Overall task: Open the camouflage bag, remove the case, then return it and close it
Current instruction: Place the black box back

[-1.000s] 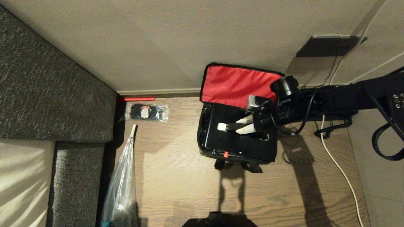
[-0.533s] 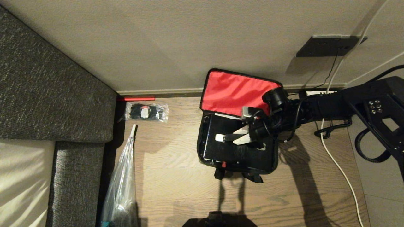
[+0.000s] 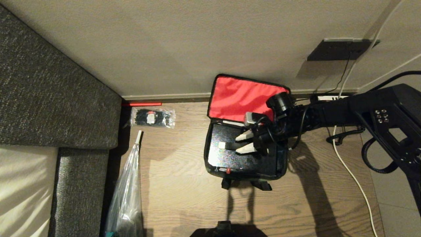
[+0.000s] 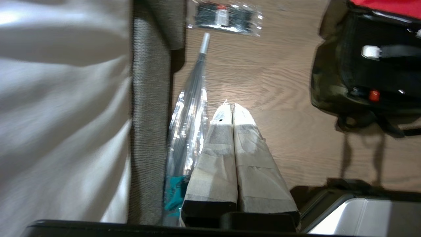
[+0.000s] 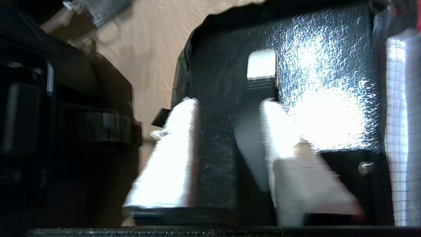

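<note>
— Wooden floor by a beige wall. Right claw [image 3: 239,142]?
— Spread, hovering over the case [image 3: 230,159], either side of its dark handle.
— And the case?
— Lying flat inside the camouflage bag [image 3: 279,164], red flap [image 3: 240,97] leaning on the wall.
— Left claw [image 4: 229,108]?
— Pressed together, parked above the floor beside the sofa [image 4: 149,98].

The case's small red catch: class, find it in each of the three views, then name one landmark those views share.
Head view: red catch on the case edge nearest the robot, bag's left half.
Left wrist view: red catch, far right, below the white label.
Right wrist view: not in it.
Shared landmark: the white label.
</note>
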Available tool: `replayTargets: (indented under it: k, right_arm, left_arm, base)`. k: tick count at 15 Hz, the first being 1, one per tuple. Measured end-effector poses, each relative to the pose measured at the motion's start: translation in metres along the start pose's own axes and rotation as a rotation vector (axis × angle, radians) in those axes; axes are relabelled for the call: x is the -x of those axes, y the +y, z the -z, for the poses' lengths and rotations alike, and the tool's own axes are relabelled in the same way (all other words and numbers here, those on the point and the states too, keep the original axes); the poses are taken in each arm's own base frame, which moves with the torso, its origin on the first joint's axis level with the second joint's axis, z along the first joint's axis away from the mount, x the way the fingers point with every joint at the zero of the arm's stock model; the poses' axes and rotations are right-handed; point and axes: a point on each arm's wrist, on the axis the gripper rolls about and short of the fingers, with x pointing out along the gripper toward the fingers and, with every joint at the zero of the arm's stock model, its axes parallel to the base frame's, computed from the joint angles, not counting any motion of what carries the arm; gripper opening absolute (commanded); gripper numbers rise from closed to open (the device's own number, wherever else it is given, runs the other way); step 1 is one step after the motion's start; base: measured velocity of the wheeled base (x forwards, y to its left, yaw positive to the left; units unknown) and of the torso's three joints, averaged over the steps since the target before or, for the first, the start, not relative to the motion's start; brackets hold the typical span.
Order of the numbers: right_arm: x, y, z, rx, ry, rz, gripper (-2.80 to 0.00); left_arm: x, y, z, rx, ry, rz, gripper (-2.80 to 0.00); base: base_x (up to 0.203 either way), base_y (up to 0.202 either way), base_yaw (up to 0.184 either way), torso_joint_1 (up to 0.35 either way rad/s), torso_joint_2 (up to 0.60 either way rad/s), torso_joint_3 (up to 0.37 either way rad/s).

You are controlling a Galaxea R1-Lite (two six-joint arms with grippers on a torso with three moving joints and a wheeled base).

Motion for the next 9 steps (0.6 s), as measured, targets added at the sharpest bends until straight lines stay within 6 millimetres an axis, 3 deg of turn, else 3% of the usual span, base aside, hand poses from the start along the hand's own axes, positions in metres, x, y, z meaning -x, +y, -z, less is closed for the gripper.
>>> replayTargets:
  k: [5,9]
  right_arm:
    - [0.006,0.013,0.005,-0.052,0.038,-0.021,0.00]
    - [0.041,0.034,-0.012,-0.173,0.038,-0.008,0.00]
  left_arm:
    - [0.000,0.000,0.000,0.000,0.003,0.000,-2.80]
    - [0.000,0.000,0.000,0.000,0.003,0.000,-2.80]
  base:
    - [0.000,0.000,0.000,0.000,0.00,0.000]
    - [0.000,0.000,0.000,0.000,0.00,0.000]
